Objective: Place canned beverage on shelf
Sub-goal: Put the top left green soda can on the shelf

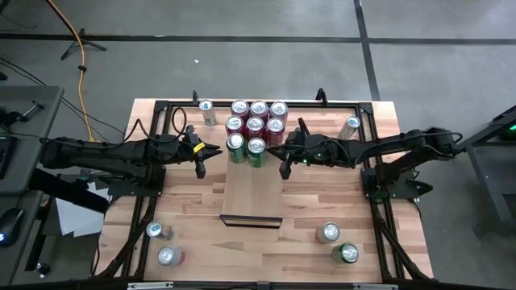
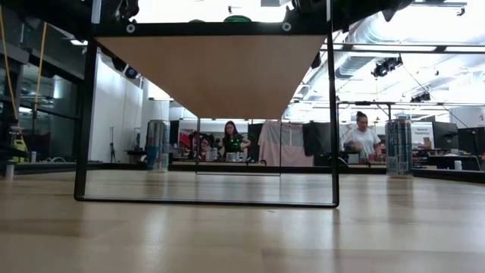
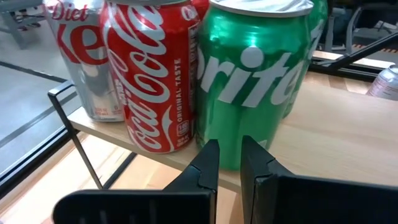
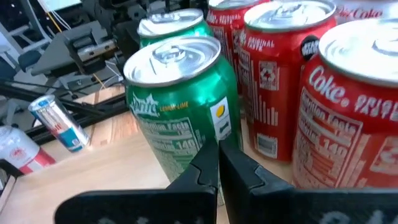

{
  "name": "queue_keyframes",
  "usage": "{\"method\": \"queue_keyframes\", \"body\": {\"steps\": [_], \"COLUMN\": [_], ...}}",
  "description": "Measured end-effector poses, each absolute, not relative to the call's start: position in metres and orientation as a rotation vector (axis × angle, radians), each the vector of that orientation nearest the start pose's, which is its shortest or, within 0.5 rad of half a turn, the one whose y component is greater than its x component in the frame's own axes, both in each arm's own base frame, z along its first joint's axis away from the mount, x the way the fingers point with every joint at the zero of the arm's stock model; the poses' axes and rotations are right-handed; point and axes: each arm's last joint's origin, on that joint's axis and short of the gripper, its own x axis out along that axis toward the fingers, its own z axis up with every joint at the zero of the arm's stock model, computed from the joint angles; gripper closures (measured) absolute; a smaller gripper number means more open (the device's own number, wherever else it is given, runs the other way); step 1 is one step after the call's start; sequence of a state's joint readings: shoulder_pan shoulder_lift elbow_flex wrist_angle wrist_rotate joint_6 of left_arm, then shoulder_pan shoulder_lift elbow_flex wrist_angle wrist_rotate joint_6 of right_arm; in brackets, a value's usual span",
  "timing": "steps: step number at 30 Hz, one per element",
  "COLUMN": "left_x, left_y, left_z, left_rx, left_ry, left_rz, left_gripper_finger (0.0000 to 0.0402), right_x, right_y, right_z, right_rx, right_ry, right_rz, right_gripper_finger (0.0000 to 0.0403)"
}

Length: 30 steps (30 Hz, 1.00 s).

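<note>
Both grippers are hovering at the front edge of the can cluster on the shelf (image 1: 251, 189), the left gripper (image 1: 201, 158) beside the left-hand green can (image 1: 235, 147) and the right gripper (image 1: 284, 159) beside the right-hand green can (image 1: 256, 151). Each one's jaws are drawn nearly together and gripping nothing. The shelf is already carrying three rows of upright cans at its far end, while its near half is lying bare. The cans still to be placed are standing upright on the table (image 1: 193, 201): two at the near left (image 1: 158, 231) and two at the near right (image 1: 327, 233), plus slim cans by the far corners. Judging from this, each arm is nearer the pair on its own side, and either one has to swing back toward the table's near edge, away from the shelf, and spread its jaws around a vertical can body.
</note>
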State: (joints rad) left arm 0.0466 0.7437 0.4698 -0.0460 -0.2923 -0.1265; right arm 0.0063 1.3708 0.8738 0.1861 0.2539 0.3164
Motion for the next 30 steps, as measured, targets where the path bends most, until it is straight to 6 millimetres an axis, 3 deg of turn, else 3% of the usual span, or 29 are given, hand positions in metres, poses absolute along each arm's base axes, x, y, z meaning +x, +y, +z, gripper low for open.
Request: {"method": "queue_keyframes", "body": {"steps": [15, 24, 30], "left_x": [0.167, 0.167, 0.167], "left_y": [0.019, 0.019, 0.019], "left_z": [0.244, 0.244, 0.244], "left_rx": [-0.063, -0.071, -0.073], "left_ry": [0.303, 0.302, 0.298], "left_rz": [0.368, 0.369, 0.369], "left_gripper_finger": [0.0401, 0.0401, 0.0401], "right_x": [0.307, 0.328, 0.330], "right_y": [0.007, 0.010, 0.008], "right_z": [0.263, 0.261, 0.266], "right_rx": [0.387, 0.362, 0.304], "right_ry": [0.302, 0.329, 0.320], "right_rz": [-0.213, -0.205, -0.224], "right_gripper_finger": [0.0403, 0.0403, 0.0403]}}
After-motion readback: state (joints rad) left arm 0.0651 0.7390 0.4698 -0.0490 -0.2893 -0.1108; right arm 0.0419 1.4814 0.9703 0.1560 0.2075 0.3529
